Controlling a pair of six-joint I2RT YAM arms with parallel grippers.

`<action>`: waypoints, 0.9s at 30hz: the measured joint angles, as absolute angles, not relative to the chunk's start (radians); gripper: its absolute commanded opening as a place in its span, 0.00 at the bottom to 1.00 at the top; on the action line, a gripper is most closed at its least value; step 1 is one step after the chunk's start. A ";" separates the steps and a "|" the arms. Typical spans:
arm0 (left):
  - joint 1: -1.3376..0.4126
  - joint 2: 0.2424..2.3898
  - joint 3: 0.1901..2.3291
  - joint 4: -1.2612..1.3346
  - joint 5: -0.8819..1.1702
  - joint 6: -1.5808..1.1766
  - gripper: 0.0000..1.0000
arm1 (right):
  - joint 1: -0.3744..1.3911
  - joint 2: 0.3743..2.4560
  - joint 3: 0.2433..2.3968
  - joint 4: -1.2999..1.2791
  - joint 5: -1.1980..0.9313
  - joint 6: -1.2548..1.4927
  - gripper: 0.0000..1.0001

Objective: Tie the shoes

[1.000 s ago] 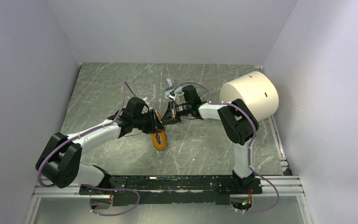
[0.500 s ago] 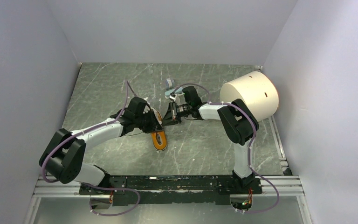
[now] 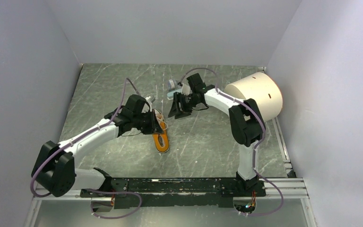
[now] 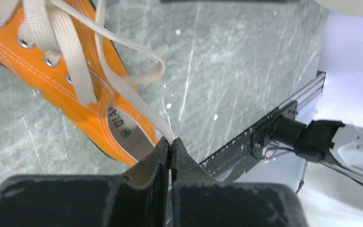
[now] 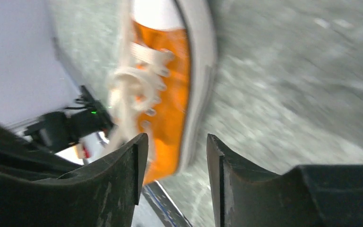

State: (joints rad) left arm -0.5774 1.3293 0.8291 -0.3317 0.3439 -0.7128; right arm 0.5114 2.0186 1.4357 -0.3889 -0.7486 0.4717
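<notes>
The shoes are a single small orange sneaker (image 3: pixel 161 142) with cream-white laces, lying mid-table with its heel toward the arm bases. My left gripper (image 3: pixel 160 126) hovers over its laced top. The left wrist view shows this gripper (image 4: pixel 171 143) shut on one lace (image 4: pixel 164 127), which runs up to the eyelets of the sneaker (image 4: pixel 75 101). My right gripper (image 3: pixel 176 112) stands behind and to the right of the shoe, apart from it. In the blurred right wrist view it (image 5: pixel 177 142) is open with nothing between its fingers, and the sneaker (image 5: pixel 172 94) lies beyond them.
A large cream cylinder (image 3: pixel 257 94) lies on its side at the right edge of the table. A small grey-blue object (image 3: pixel 171 85) sits behind the right gripper. Walls close in three sides, and a metal rail (image 3: pixel 170 187) runs along the front.
My left gripper has shut on the lace. My right gripper has opened and pulled back, away from the shoe.
</notes>
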 measured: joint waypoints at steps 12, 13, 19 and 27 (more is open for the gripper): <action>-0.577 1.214 0.835 -0.395 0.435 -0.673 0.05 | 0.531 1.795 1.267 -0.558 -0.672 0.546 0.65; -0.577 1.215 0.838 -0.395 0.441 -0.669 0.05 | 0.543 1.783 1.259 -0.541 -0.680 0.587 0.66; -0.577 1.214 0.863 -0.379 0.479 -0.657 0.05 | 0.614 1.789 1.258 -0.453 -0.678 0.785 0.66; -0.577 1.215 0.892 -0.358 0.524 -0.651 0.05 | 0.696 1.831 1.267 -0.366 -0.671 0.963 0.62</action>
